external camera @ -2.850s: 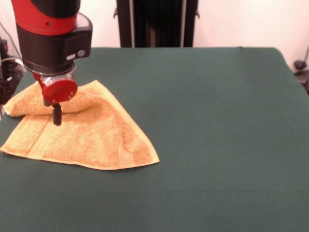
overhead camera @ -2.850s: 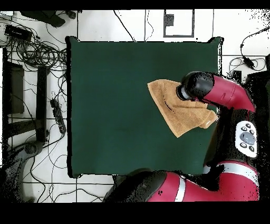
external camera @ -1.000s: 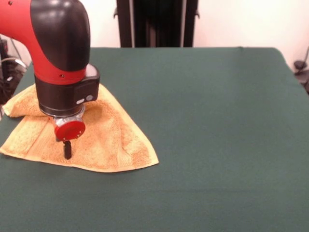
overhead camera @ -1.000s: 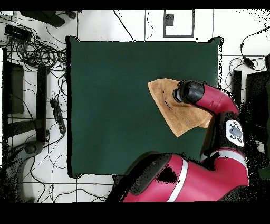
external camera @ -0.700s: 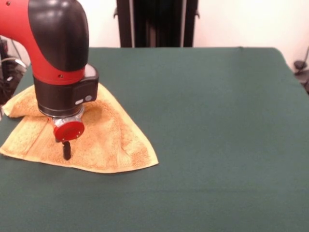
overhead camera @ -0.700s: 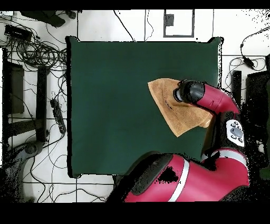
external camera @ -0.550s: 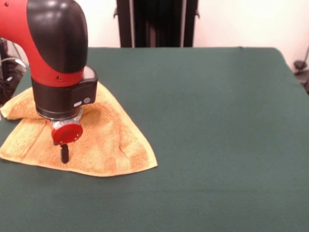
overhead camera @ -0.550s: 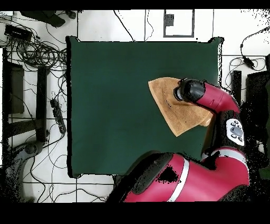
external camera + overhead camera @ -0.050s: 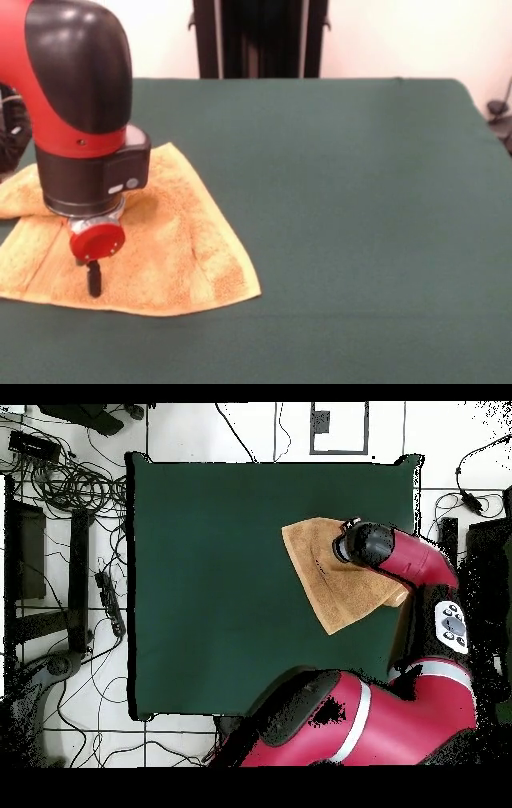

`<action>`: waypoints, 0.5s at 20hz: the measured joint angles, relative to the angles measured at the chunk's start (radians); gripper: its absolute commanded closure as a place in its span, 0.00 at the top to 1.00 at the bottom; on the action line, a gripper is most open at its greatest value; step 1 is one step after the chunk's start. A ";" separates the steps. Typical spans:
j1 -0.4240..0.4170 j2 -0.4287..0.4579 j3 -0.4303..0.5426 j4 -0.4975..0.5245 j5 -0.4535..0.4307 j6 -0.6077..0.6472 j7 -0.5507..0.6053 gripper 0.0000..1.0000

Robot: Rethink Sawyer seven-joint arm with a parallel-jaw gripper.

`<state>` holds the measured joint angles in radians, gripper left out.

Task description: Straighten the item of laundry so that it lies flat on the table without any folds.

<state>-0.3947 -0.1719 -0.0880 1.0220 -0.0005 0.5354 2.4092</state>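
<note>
Towel (image 9: 152, 240): folded, at the counter (image 9: 360, 200) edge nearest the robot's arm. Hand (image 9: 94, 280) has shifted nearer the camera since a second ago, dragging cloth along; fold remains. You cannot tell its grip. Open green counter lies wide on the far side.

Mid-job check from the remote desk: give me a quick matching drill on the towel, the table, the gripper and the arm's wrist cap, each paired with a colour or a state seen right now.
Things:
1. towel
2. table
3. gripper
4. wrist cap

Descriptions:
A. round and red
B. dark green, bearing everything
C. orange-tan, far part doubled over
D. black tip down on the cloth near its front edge

Pairs: 1-C, 2-B, 3-D, 4-A

Whether the jaws are open or shut does not show.
</note>
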 measured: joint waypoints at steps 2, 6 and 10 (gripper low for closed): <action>-0.016 0.004 0.026 -0.018 -0.002 0.000 0.000 1.00; -0.061 0.011 0.100 -0.050 -0.009 0.000 -0.002 1.00; -0.119 0.017 0.202 -0.072 -0.026 -0.001 -0.032 1.00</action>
<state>-0.5134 -0.1547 0.1143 0.9505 -0.0267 0.5347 2.3774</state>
